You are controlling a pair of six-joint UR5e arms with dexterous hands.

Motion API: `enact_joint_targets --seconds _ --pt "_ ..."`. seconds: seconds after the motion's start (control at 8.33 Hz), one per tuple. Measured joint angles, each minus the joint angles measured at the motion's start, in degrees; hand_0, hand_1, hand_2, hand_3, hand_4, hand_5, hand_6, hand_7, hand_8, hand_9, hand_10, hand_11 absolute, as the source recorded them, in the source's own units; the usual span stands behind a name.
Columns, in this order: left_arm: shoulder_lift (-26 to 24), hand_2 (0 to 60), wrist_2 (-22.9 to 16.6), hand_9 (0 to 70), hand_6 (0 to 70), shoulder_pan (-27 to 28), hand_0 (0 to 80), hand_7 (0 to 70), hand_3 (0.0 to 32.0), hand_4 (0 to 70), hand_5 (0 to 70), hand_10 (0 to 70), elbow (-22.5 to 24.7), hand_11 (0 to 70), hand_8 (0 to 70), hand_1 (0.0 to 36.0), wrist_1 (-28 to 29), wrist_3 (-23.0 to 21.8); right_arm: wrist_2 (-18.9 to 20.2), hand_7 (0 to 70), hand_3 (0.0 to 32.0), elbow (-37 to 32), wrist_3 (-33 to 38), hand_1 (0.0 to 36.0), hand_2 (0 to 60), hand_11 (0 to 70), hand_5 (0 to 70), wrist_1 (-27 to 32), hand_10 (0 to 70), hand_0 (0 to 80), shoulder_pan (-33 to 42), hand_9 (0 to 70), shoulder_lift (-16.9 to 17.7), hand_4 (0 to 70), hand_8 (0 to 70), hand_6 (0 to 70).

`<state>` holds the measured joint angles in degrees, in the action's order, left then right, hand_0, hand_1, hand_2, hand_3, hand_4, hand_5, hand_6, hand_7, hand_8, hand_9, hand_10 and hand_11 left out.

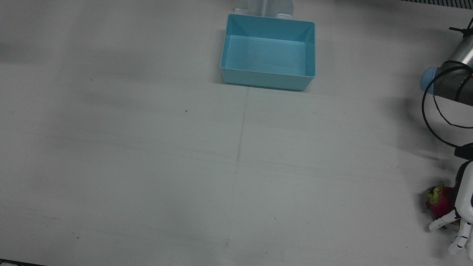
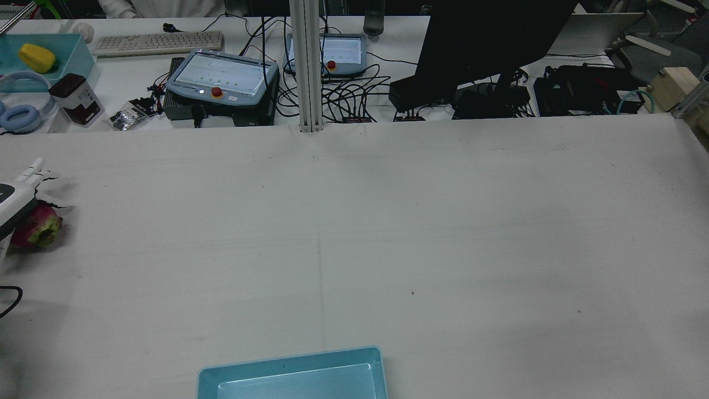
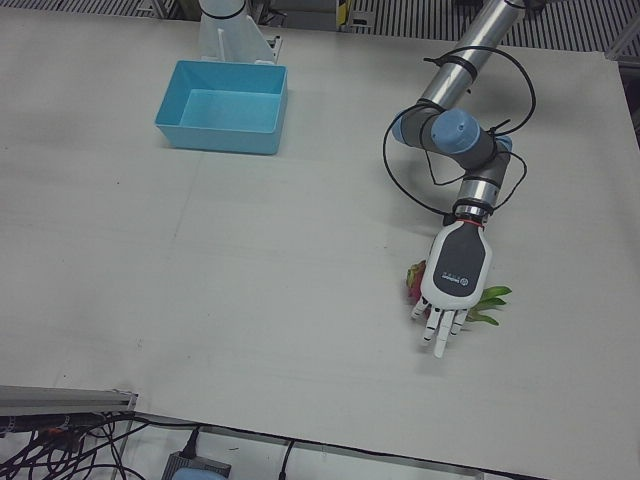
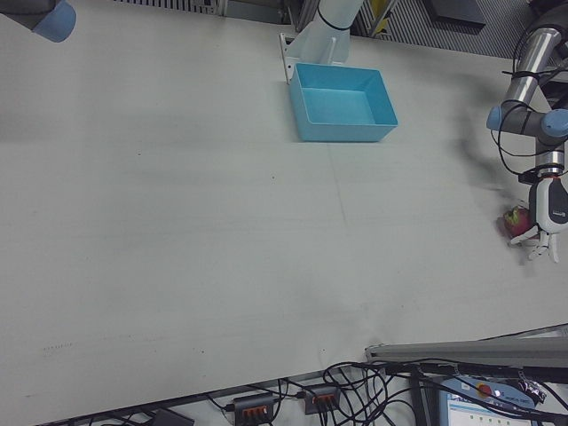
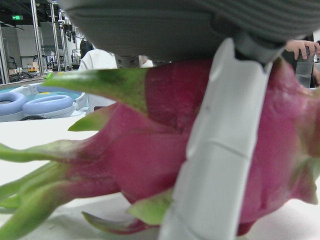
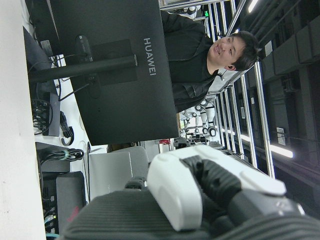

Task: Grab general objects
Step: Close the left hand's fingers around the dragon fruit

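The left hand [image 3: 452, 280] lies palm-down over a dragon fruit [image 3: 413, 283] on the left side of the table [image 3: 250, 300], as the robot sits. Its fingers [image 3: 440, 330] stretch out past the fruit, mostly straight and apart. In the left hand view one finger [image 5: 220, 165] curves down across the red skin and the palm sits just above it, but the hand is not yet clamped on the fruit. The fruit rests on the table with its green leaf tips [image 3: 490, 297] poking out on the hand's outer side.

The step in hand looks like the approach to the grasp: the hand is placed and the closing is still to come. The next move probably calls for curling the fingers under and around the round body and checking the hold before lifting; the smooth, rounded skin could roll away.

The right hand [image 6: 200, 190] shows only in its own view, too close to tell whether it is open or closed.

There is one dragon fruit, and one empty blue bin [image 1: 269, 51] well apart from it near the robot's base.
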<state>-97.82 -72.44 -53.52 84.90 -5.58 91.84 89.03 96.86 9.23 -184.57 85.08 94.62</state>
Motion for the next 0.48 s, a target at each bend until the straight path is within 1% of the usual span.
enact_joint_targets --seconds 0.12,0.24,0.36,0.48 --pt "0.04 50.0 0.08 41.8 35.0 -0.05 51.8 32.7 0.0 70.0 46.2 55.6 0.05 70.0 38.2 17.5 0.06 -0.06 0.0 0.0 0.0 0.0 0.0 0.0 0.0 0.0 0.0 0.0 0.0 0.0 0.0 0.0 -0.01 0.0 0.0 0.0" --pt "0.14 46.7 0.75 43.4 45.7 -0.21 48.8 31.0 0.0 70.0 51.4 65.7 0.33 70.0 47.6 10.1 0.14 -0.23 0.0 0.0 0.0 0.0 -0.01 0.0 0.0 0.0 0.0 0.0 0.0 0.0 0.0 0.0 -0.02 0.0 0.0 0.0" --pt "0.43 60.0 1.5 46.7 68.7 -0.43 49.9 28.3 0.0 70.0 59.9 70.0 1.35 70.0 54.4 12.4 0.25 -0.34 0.0 0.0 0.0 0.0 0.02 0.0 0.0 0.0 0.0 0.0 0.0 0.0 0.0 0.0 -0.02 0.0 0.0 0.0" --pt "1.2 60.0 2.01 47.1 70.0 -0.65 49.6 26.8 0.0 70.0 57.2 70.0 3.32 70.0 55.8 12.8 0.33 -0.4 0.0 0.0 0.0 0.0 0.03 0.0 0.0 0.0 0.0 0.0 0.0 0.0 0.0 0.0 0.0 0.0 0.0 0.0"
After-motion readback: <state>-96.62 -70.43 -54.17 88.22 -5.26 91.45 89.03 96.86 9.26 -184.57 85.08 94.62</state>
